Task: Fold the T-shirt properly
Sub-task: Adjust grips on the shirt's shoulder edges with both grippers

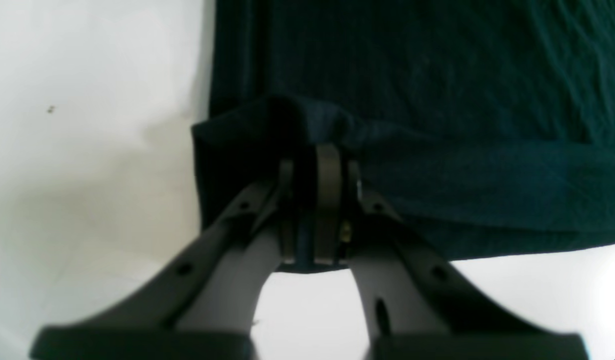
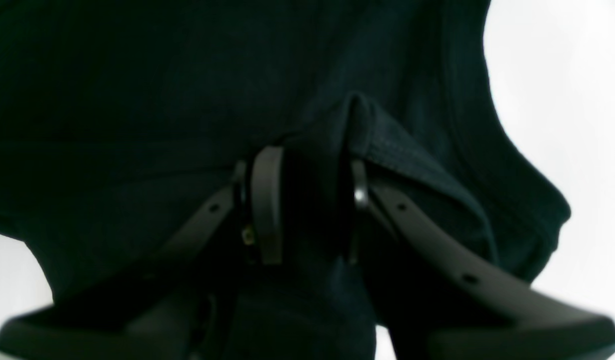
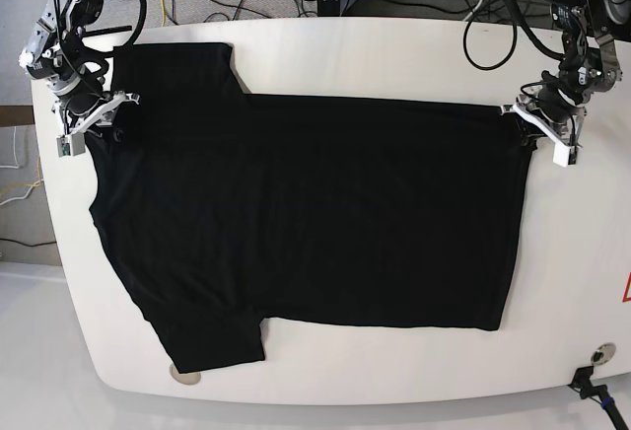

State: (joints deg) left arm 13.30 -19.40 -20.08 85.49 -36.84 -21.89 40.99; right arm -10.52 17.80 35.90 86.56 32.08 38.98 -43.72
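The left arm reaches down from the far edge at about two o'clock on the white table. Its left gripper sits at the corner of the T-shirt, where the hem meets the far side edge. In the left wrist view the two jaws stand close together with a bunched fold of dark cloth pinched between them, so this gripper is clenched on the shirt corner.

The right arm comes down at about ten o'clock, bent at the wrist, with the right gripper at the shoulder edge of the shirt beside the far sleeve. In the right wrist view a thick ridge of cloth rises between the jaws, which stand a little apart; the cloth fills the gap, and I cannot tell whether they are pressing it or have let go.

The shirt is plain black and lies spread flat across the middle of the table, its length running from nine to three o'clock. The hem is at three o'clock. One sleeve points to about eleven o'clock, the other to about seven. The body lies mostly smooth, with small puckers raised only at the two gripped spots.
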